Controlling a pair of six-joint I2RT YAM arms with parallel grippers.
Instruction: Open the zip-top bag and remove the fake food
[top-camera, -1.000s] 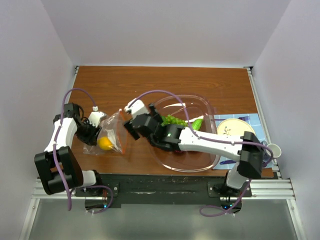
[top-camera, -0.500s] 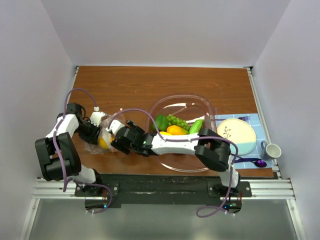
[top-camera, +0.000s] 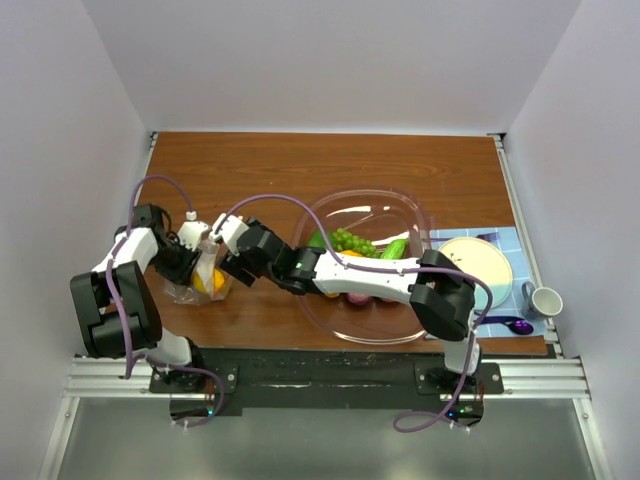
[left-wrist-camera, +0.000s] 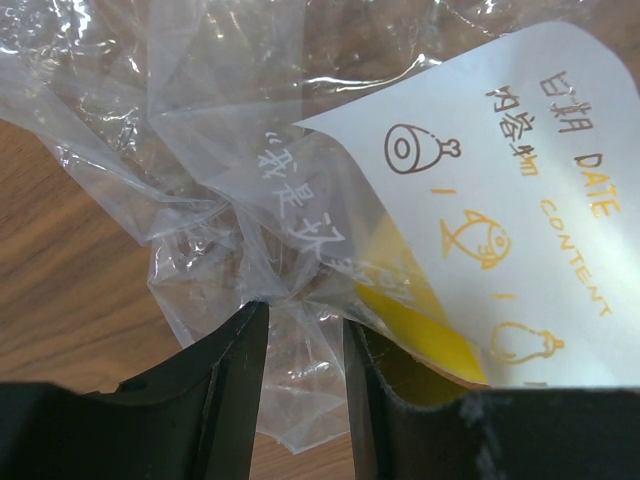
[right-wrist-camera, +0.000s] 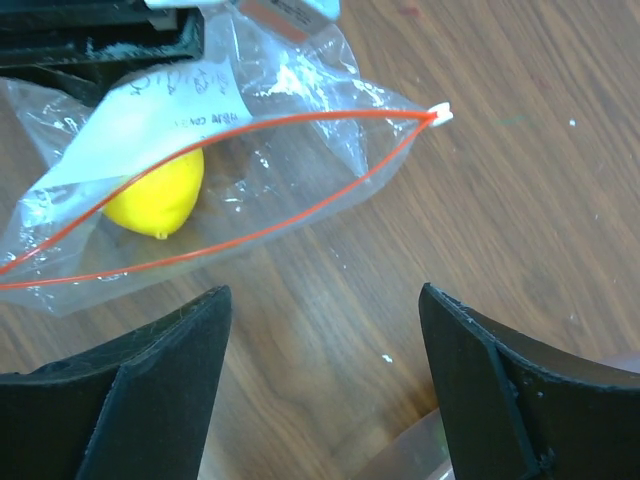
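The zip-top bag (top-camera: 205, 268) lies crumpled at the table's left, its red-orange zip mouth (right-wrist-camera: 290, 225) gaping toward the right. A yellow lemon (right-wrist-camera: 155, 195), one of the fake food pieces, sits inside it beneath a white label (left-wrist-camera: 500, 180). My left gripper (left-wrist-camera: 300, 325) is part open around a bunched fold of the bag's plastic at its left end. My right gripper (right-wrist-camera: 325, 290) hovers over bare wood just in front of the mouth, open and holding nothing. In the top view it (top-camera: 228, 262) sits right beside the bag. More fake food, green grapes (top-camera: 350, 240) and a cucumber (top-camera: 395, 248), lies in the bowl.
The large clear bowl (top-camera: 420, 215) stands mid-table, with my right arm stretched across its near side. At the far right a blue mat carries a cream plate (top-camera: 475, 262); a white mug (top-camera: 545, 300) and a purple spoon (top-camera: 515, 325) lie beside it.
My right arm swung left from beside the bowl to the bag's mouth, its jaws narrowing a little. The left gripper stayed around the plastic, and the bag stayed where it was.
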